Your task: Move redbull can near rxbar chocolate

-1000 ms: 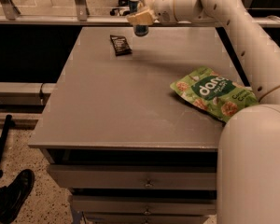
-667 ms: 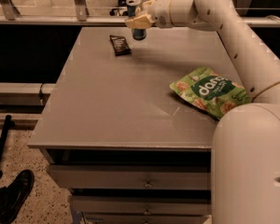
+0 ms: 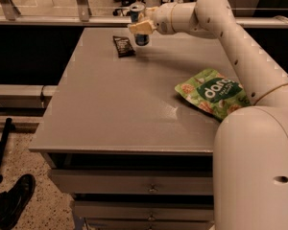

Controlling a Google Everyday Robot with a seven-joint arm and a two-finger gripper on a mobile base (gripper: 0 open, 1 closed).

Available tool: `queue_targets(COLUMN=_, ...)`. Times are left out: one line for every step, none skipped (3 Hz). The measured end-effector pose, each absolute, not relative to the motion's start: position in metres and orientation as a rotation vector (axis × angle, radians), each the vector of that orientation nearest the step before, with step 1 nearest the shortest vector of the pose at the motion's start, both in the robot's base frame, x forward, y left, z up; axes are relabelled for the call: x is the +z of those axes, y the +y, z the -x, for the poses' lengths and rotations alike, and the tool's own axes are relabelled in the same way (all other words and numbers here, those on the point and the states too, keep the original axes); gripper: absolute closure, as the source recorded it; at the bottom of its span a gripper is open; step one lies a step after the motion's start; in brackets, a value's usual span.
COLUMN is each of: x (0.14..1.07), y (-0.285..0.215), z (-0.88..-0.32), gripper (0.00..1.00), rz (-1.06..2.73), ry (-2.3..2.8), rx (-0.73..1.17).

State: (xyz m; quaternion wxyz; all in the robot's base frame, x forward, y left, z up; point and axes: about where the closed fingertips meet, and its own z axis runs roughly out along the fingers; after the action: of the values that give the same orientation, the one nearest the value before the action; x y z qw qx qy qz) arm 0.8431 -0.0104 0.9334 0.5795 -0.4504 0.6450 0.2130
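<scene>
The redbull can (image 3: pixel 139 38) stands upright at the far edge of the grey table (image 3: pixel 120 104), its silver top and blue body showing. My gripper (image 3: pixel 141 26) reaches in from the right and its pale fingers are closed around the can's upper part. The rxbar chocolate (image 3: pixel 123 46), a small flat dark wrapper, lies on the table just left of the can, a short gap away.
A large green snack bag (image 3: pixel 212 93) lies at the table's right side, under my arm. My white arm (image 3: pixel 240 47) spans the right of the view. A rail (image 3: pixel 62 19) runs behind the table. A person's shoe (image 3: pixel 12 202) is on the floor at lower left.
My gripper with the can has shifted slightly left, toward the dark bar. The bar and the green bag have not moved.
</scene>
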Motion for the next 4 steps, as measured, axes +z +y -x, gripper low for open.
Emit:
queue_targets(x=0.928, y=-0.013, z=-0.846, gripper=0.75, rz=1.031, ry=1.519, rx=0.505)
queue_targets(x=0.919, y=-0.011, z=-0.847, gripper=0.53, rz=1.016, ry=1.534, rx=0.526)
queue_targets(x=0.907, y=-0.006, z=-0.846, gripper=0.22, rz=1.004, ry=1.552, rx=0.555)
queue_targets(x=0.901, y=-0.005, z=-0.845, gripper=0.01, rz=0.999, ry=1.563, rx=0.565)
